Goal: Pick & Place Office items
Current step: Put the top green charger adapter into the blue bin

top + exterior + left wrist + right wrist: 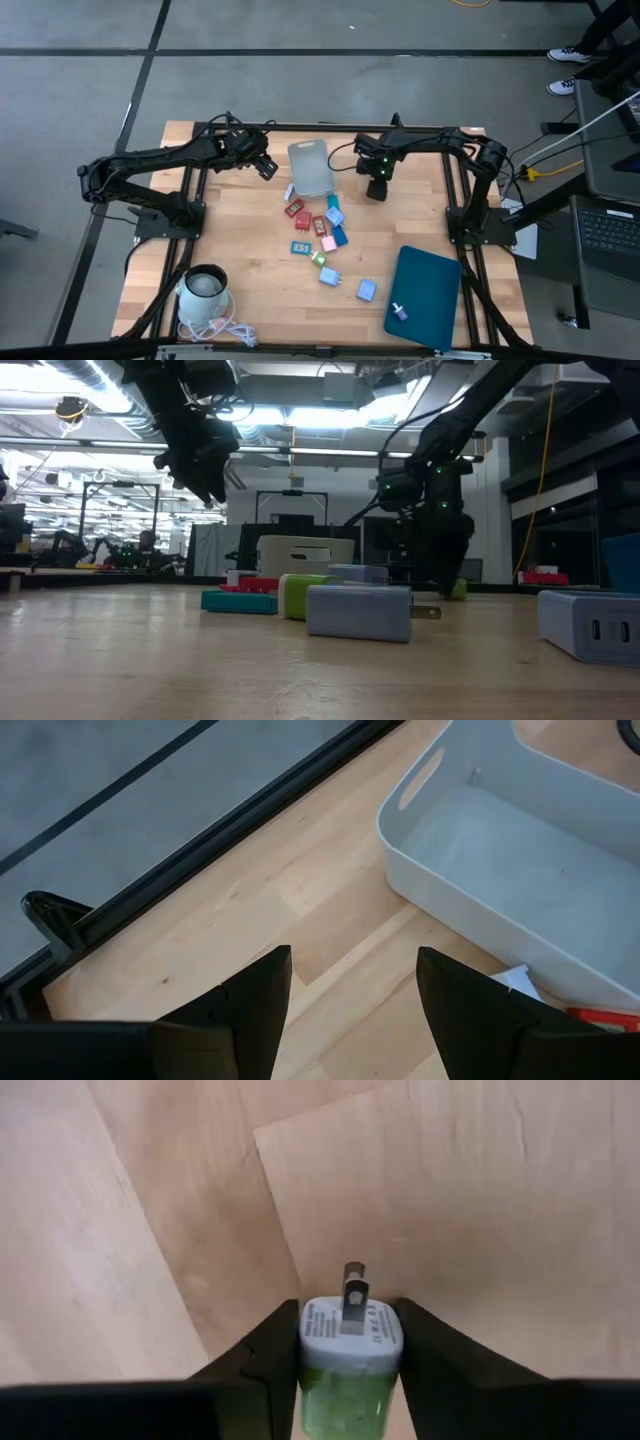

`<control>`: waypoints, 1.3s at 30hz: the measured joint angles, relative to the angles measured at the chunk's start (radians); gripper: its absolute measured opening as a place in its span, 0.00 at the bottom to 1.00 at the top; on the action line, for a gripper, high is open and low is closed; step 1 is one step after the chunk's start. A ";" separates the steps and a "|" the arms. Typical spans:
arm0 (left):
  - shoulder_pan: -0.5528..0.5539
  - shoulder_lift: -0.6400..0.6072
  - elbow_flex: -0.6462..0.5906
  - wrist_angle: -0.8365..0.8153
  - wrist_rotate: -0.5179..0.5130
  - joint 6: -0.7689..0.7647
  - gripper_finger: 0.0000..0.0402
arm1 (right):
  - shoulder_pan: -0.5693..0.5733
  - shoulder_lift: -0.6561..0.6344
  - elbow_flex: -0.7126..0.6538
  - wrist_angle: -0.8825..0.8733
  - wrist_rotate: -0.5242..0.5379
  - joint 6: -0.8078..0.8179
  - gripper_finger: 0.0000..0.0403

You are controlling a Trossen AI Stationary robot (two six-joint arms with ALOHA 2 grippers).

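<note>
Over on the left, the left gripper (266, 166) hangs above the table's (250, 260) far part, just left of the grey bin (311, 168), its fingers (250, 1010) spread with nothing between them. A white kettle (204, 290) with its cord sits at the near left corner. The bin stands at the far middle, with a small white and light blue block at its near left corner. Just near of the bin the office items (322, 238) lie scattered in a loose cluster: red, pink, teal, green and blue pieces, trailing toward the near right, where a light blue charger (367, 290) sits by itself. Right of the bin, the right gripper (377, 190) is down close to the wood, pinching a green charger (348, 1365) between its fingers (265, 1360), prongs pointing away from the wrist. At the near right lies the dark teal tray (430, 290), with one small blue piece (400, 312) resting on it.
</note>
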State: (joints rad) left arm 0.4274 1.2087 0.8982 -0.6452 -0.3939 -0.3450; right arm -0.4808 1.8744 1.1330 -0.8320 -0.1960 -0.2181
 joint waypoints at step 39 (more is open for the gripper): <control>0.001 0.000 0.000 0.238 0.458 0.264 0.53 | 0.754 -0.077 0.476 -0.178 -0.176 0.948 0.33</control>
State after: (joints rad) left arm 0.4282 1.2087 0.8982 -0.4072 0.0646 -0.0809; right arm 0.2735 1.7969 1.6085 -1.0096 -0.3717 0.7296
